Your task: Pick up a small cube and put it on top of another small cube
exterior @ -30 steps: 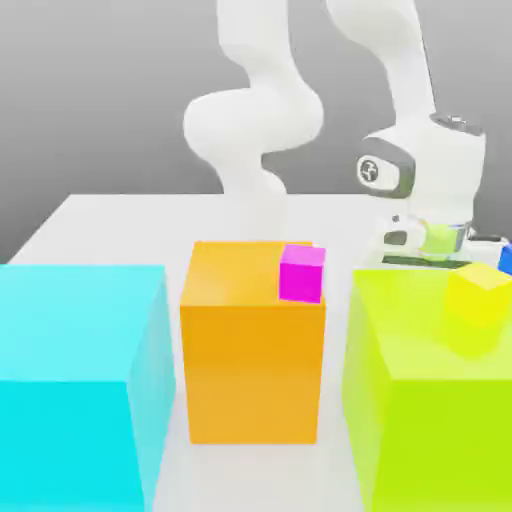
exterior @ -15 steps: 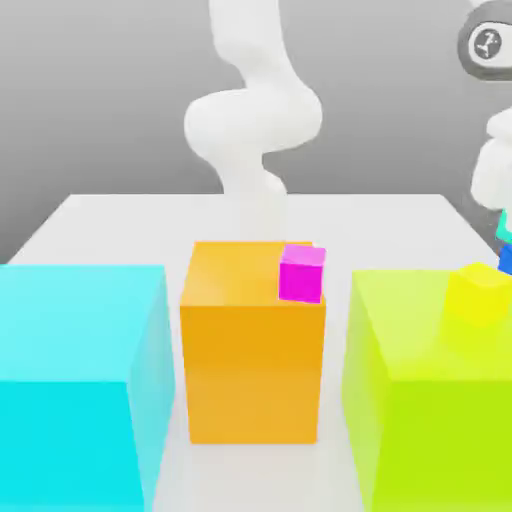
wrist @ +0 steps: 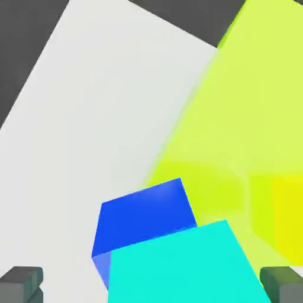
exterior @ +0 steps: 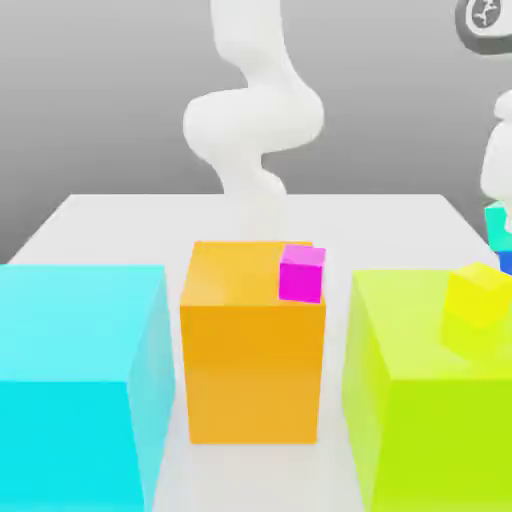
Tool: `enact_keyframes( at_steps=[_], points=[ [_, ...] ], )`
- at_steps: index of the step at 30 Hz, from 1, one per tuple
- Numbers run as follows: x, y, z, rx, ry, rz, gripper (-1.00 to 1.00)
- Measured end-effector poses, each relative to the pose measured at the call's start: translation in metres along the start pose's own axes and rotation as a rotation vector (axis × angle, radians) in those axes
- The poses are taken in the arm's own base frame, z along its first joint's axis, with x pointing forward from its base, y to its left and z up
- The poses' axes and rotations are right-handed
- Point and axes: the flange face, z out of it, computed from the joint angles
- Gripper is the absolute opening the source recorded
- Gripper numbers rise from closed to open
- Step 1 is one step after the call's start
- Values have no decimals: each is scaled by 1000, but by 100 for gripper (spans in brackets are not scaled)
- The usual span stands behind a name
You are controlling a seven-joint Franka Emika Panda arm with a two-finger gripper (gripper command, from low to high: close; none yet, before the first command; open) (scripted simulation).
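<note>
The small teal cube (wrist: 183, 266) lies between my gripper's (wrist: 151, 283) fingertips (wrist: 21, 281), which stand wide apart with a gap on the left side, so the gripper is open. Just beyond and beneath it lies the small blue cube (wrist: 145, 216) on the white table (wrist: 89, 130). At the exterior view's right edge, the teal cube (exterior: 497, 222) sits directly over the blue cube (exterior: 506, 262) and seems to rest on it. The white arm (exterior: 497, 160) hangs above them.
A big lime block (exterior: 430, 400) with a small yellow cube (exterior: 478, 293) on it stands close beside the stack. A big orange block (exterior: 250, 345) carries a small magenta cube (exterior: 302, 273). A huge cyan block (exterior: 75, 380) fills the exterior view's left.
The hand has risen from low behind the lime block and shifted toward the exterior view's right edge. The teal cube now shows there above the blue cube.
</note>
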Motion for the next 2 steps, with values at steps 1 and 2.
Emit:
enact_keyframes(
  at_steps=[1, 2],
  points=[
    [0, 0, -13, 0, 0, 0, 100],
    [0, 0, -28, 0, 0, 0, 100]
  ],
)
